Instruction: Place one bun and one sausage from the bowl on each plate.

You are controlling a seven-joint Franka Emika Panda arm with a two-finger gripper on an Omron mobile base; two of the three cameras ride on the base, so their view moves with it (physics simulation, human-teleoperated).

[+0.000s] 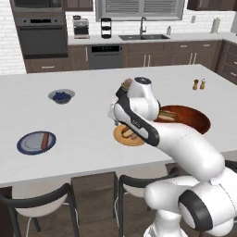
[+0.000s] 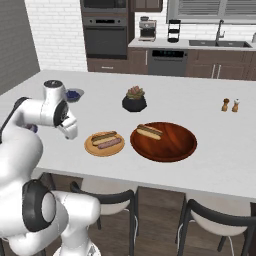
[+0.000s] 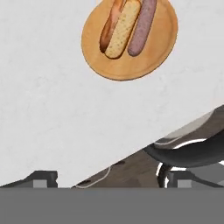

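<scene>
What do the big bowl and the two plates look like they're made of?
The bowl looks like glossy dark wood, with faint grain streaks and sheen. The tan-orange plate looks like matte wood or bamboo, with an even warm tone. The grey-blue plate seems glazed ceramic, given its darker blue rim.

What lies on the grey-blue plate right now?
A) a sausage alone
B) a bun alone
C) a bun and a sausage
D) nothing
A: in the left base view the grey-blue plate carries a single sausage and no bun, while the orange plate already has both.
</scene>
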